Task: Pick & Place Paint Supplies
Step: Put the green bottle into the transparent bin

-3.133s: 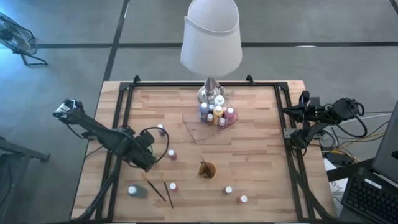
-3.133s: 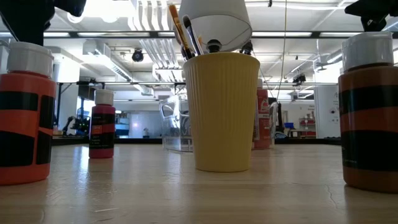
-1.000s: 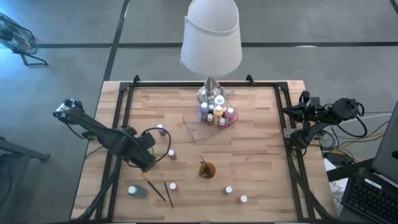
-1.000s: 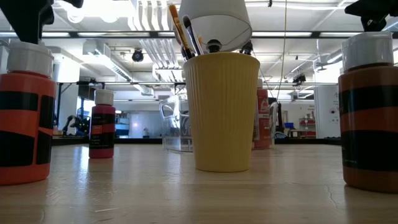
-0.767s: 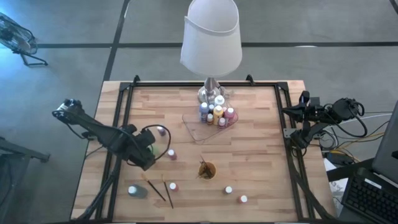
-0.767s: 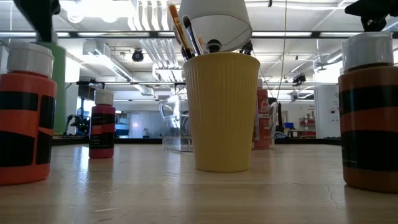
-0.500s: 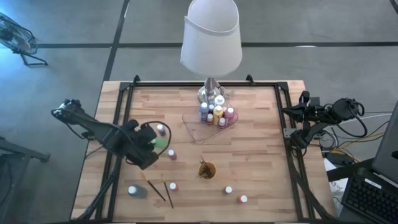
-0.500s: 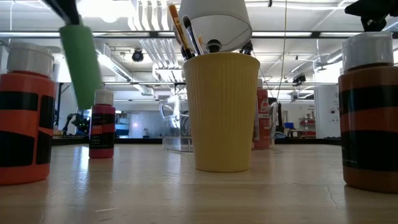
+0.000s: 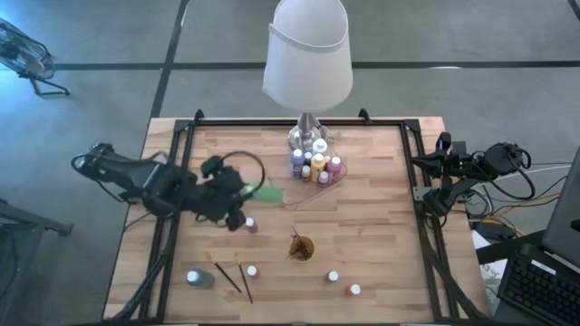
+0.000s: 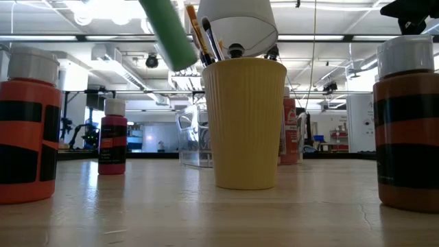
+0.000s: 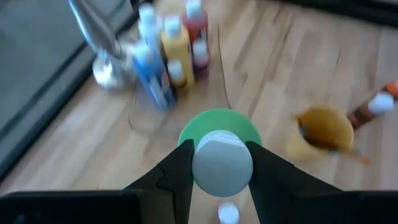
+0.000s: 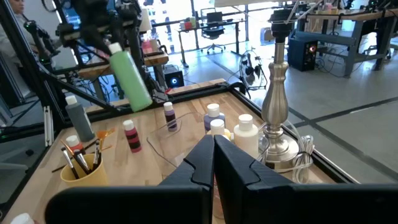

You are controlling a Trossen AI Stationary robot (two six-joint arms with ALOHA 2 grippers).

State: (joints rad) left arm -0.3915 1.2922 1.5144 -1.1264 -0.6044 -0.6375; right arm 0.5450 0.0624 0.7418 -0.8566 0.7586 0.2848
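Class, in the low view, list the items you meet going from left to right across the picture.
Orange bottle → dark red bottle → green bottle, held up in the air → yellow cup → orange bottle at the right edge.

A grey floor (image 9: 91,36) surrounds the wooden table (image 9: 381,226); ceiling strip lights (image 10: 164,17) glow behind.

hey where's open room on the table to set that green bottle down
Bare wood lies right of the clear tray, toward the parked right gripper, and in the far left corner. It is crowded around the lamp base, where bottles cluster. The left gripper holds the green bottle.
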